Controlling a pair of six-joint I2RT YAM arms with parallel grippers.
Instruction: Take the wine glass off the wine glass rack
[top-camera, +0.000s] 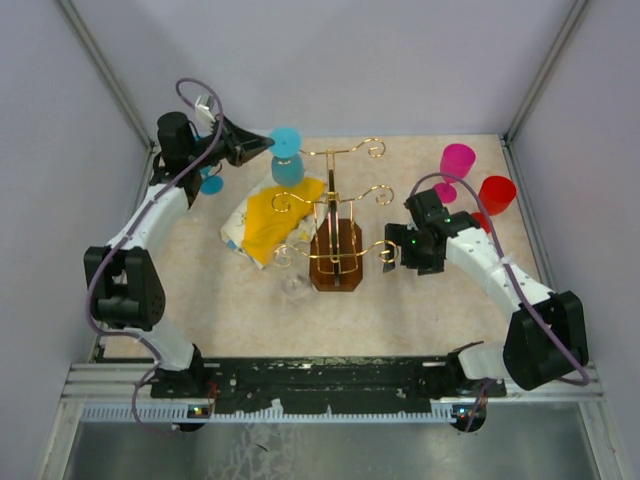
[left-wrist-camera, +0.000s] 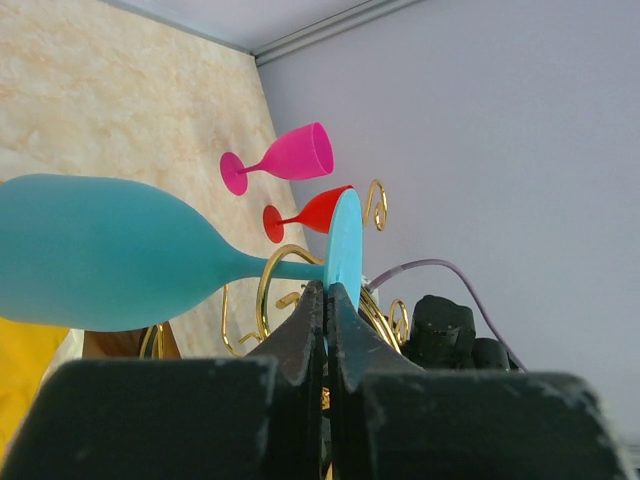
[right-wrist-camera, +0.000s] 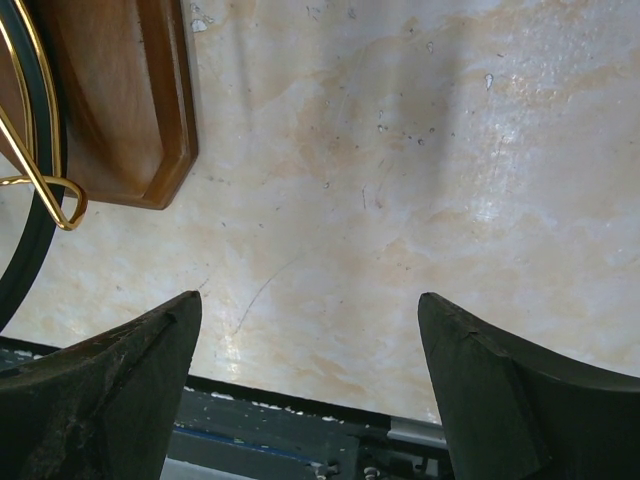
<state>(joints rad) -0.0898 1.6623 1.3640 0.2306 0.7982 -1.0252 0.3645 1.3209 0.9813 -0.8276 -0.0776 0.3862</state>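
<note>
The left wrist view's edge crops the wine glass (left-wrist-camera: 100, 250), the right's the wine glass rack (right-wrist-camera: 120, 90).

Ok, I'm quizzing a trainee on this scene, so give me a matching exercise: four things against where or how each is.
1. turquoise plastic wine glass
2. magenta plastic wine glass
3. yellow-and-white cloth
4. right end effector

a. open above bare marbled table
b. foot pinched in the left end effector
c. lying left of the gold wire rack
d. standing at the far right

Pairs: 1-b, 2-d, 3-c, 4-a
</note>
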